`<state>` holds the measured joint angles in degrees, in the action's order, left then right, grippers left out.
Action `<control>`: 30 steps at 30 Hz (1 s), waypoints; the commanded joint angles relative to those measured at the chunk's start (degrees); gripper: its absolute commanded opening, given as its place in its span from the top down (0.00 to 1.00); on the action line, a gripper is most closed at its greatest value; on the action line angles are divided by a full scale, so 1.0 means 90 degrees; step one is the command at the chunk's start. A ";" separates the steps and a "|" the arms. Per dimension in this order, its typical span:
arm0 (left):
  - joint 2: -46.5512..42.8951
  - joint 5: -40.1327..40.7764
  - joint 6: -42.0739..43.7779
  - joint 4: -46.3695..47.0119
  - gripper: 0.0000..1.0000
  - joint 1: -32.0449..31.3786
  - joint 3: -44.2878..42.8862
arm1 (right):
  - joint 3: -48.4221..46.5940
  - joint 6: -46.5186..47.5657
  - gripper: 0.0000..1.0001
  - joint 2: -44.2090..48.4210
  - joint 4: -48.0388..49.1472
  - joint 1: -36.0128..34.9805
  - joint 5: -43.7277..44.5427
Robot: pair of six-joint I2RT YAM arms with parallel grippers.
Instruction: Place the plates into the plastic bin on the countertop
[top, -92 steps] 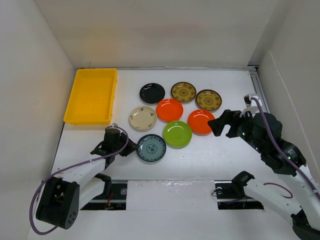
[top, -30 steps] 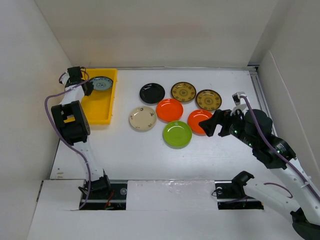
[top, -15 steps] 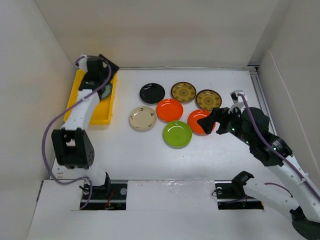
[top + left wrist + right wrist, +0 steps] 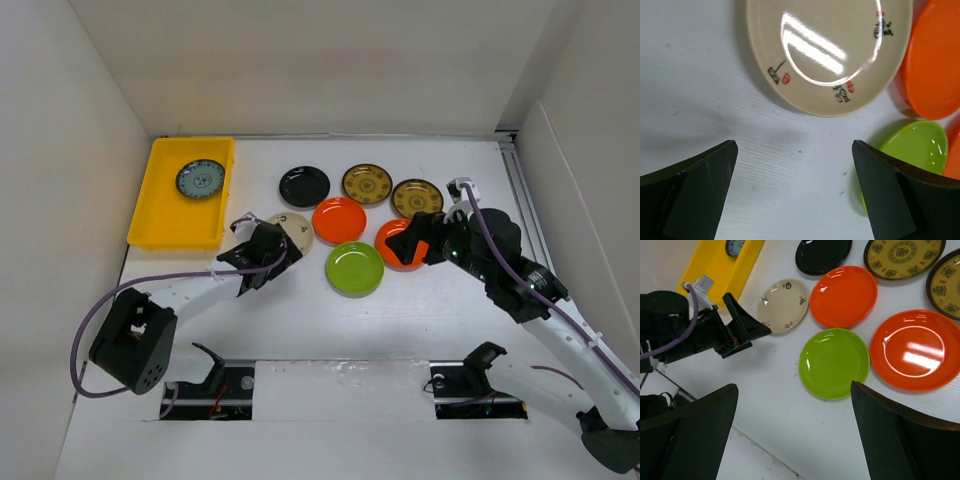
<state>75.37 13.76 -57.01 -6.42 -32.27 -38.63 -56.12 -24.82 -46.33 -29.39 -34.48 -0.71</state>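
Left pincer (image 4: 794,150) gapes wide and empty just short of the cream plate (image 4: 830,45). Right pincer (image 4: 794,390), also wide and empty, hangs over the nearer orange plate (image 4: 915,356). Seven plates lie on the desk (image 4: 400,310). The blue plate (image 4: 201,179) sits in the bin (image 4: 175,215).

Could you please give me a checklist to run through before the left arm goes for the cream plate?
1. Left fingers open: ok, spread wide.
2. Cream plate between the fingers: not ok, it lies ahead of them.
3. Neighbouring orange plate clear of it: cannot tell, rims look very close.
4. Room in the yellow bin: ok, only the blue-patterned plate sits at its far end.
5. Right fingers out of the way: ok, over the other orange plate.
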 commanded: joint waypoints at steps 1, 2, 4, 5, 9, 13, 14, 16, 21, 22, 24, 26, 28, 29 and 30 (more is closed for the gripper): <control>0.0120 0.0414 -0.0384 0.0546 0.00 0.0002 0.0190 | 0.0005 0.0082 0.00 0.0118 0.0502 0.0042 -0.0282; 0.0353 0.0473 -0.0461 0.0614 0.00 0.0002 0.0268 | 0.0005 0.0082 0.00 0.0118 0.0502 0.0042 -0.0282; 0.0637 0.0599 -0.0540 0.0761 0.00 0.0002 0.0269 | 0.0005 0.0023 0.00 0.0176 0.0502 0.0042 -0.0282; 0.0784 0.0600 -0.0608 0.0858 0.00 0.0079 0.0327 | 0.0063 0.0023 0.00 0.0177 0.0502 0.0042 -0.0282; 0.1185 0.0932 -0.1193 0.0713 0.06 0.0022 0.0104 | 0.0063 0.0023 0.00 0.0235 0.0423 0.0042 -0.0282; 0.1390 0.1010 -0.1623 0.0363 0.20 0.0021 -0.0121 | -0.0005 0.0023 0.00 0.0293 0.0296 0.0042 -0.0282; 0.1458 0.1010 -0.1740 0.0274 0.27 0.0021 -0.0189 | -0.0005 0.0023 0.00 0.0352 0.0296 0.0042 -0.0282; 0.1682 0.1010 -0.1800 0.0011 0.42 0.0079 -0.0433 | -0.0064 0.0023 0.00 0.0410 0.0238 0.0042 -0.0282; 0.2006 0.0700 -0.1985 -0.0099 0.85 0.0216 -0.0649 | -0.0190 0.0023 0.00 0.0538 0.0102 0.0042 -0.0282; 0.2103 0.0591 -0.1985 -0.0011 0.92 0.0217 -0.0533 | -0.0190 0.0023 0.00 0.0538 0.0024 0.0100 -0.0224; 0.2192 0.0425 -0.1985 0.0146 1.00 0.0304 -0.0473 | -0.0269 0.0023 0.00 0.0606 -0.0045 0.0101 -0.0224; 0.2250 0.0424 -0.2072 0.0059 1.00 0.0305 -0.0473 | -0.0336 0.0082 0.00 0.0665 -0.0103 0.0101 -0.0224; 0.2056 0.0550 -0.2248 -0.0126 1.00 0.0217 -0.0473 | -0.0337 0.0150 0.00 0.0723 -0.0181 0.0101 -0.0165; 0.1929 0.0658 -0.2326 -0.0253 1.00 0.0159 -0.0473 | -0.0395 0.0150 0.00 0.0723 -0.0182 0.0101 -0.0165; 0.1628 0.0813 -0.2395 -0.0612 1.00 0.0100 -0.0541 | -0.0396 0.0150 0.00 0.0723 -0.0182 0.0101 -0.0165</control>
<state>92.40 19.73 -77.30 0.45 -29.89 -44.42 -56.82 -24.58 -40.56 -31.24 -33.80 -2.59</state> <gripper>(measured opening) 0.040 0.999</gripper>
